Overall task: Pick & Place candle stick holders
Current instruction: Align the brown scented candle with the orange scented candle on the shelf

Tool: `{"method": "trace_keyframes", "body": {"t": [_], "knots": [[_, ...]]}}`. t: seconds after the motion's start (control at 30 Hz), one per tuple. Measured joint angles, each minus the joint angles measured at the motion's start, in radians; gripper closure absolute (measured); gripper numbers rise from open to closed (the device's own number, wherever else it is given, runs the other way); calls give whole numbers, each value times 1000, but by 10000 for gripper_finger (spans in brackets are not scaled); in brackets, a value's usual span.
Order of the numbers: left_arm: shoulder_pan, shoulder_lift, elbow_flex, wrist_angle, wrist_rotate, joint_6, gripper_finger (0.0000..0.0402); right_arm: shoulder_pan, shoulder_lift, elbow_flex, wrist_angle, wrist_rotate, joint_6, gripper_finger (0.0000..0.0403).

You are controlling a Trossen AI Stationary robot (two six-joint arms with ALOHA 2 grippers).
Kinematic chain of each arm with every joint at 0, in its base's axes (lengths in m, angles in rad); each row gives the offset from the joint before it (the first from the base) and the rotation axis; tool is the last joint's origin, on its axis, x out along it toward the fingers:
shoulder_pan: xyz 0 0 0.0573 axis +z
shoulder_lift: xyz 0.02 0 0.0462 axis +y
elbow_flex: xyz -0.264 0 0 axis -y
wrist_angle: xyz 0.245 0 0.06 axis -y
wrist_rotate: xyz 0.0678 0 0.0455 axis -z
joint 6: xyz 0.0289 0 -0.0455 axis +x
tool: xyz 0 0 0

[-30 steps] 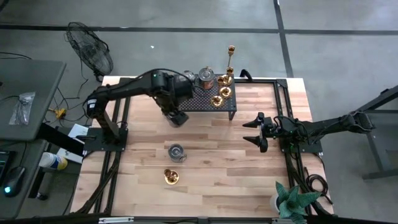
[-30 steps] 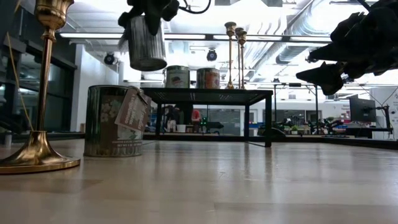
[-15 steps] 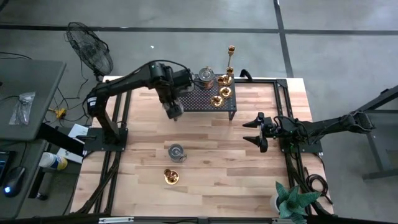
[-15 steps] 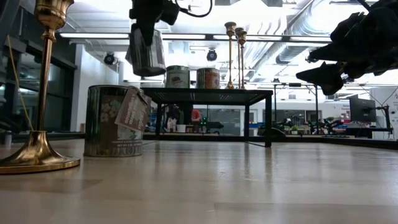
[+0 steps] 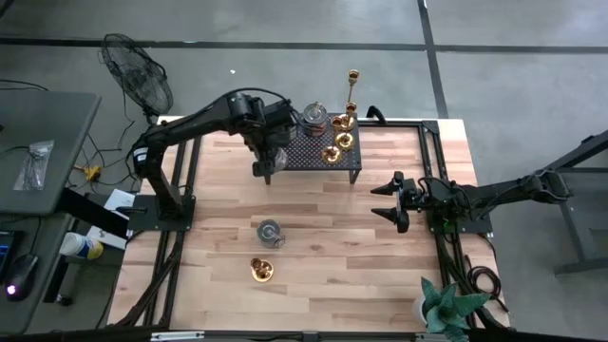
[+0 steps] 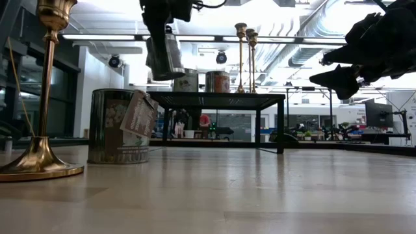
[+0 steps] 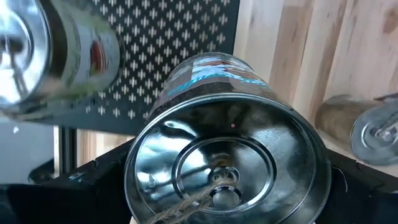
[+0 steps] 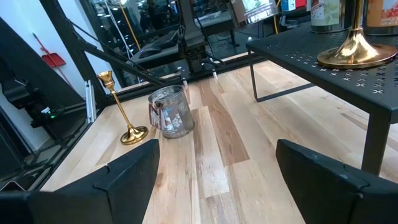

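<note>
**Cup carried to the stand**

My left gripper (image 5: pixel 265 163) is clamped on a silvery cup (image 7: pixel 227 140), holding it in the air just at the left edge of the black stand (image 5: pixel 351 161), likely to set it there. In front of the stand, another cup (image 5: pixel 269 231) and a brass candlestick (image 5: pixel 261 270) wait. Right of the stand, my right gripper (image 5: pixel 389 201) hangs spread, idle.

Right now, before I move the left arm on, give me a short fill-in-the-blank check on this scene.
1. The left gripper holds a silvery ____ above the black stand's left end.
2. The right gripper waits with its fingers ____.
3. On the bare table stand one silvery cup and one ____ candlestick.

Missing words: cup; open; brass
</note>
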Motion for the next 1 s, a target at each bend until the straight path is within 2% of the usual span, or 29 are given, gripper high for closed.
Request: {"method": "trace_keyframes", "body": {"t": [0.47, 0.8, 1.0], "knots": [[-2, 52, 29, 34, 10, 1, 52, 0, 0, 0, 0, 0, 0, 87], [11, 209, 293, -29, 16, -19, 51, 0, 0, 0, 0, 0, 0, 87], [12, 294, 384, -85, -5, -27, 51, 0, 0, 0, 0, 0, 0, 87]]}}
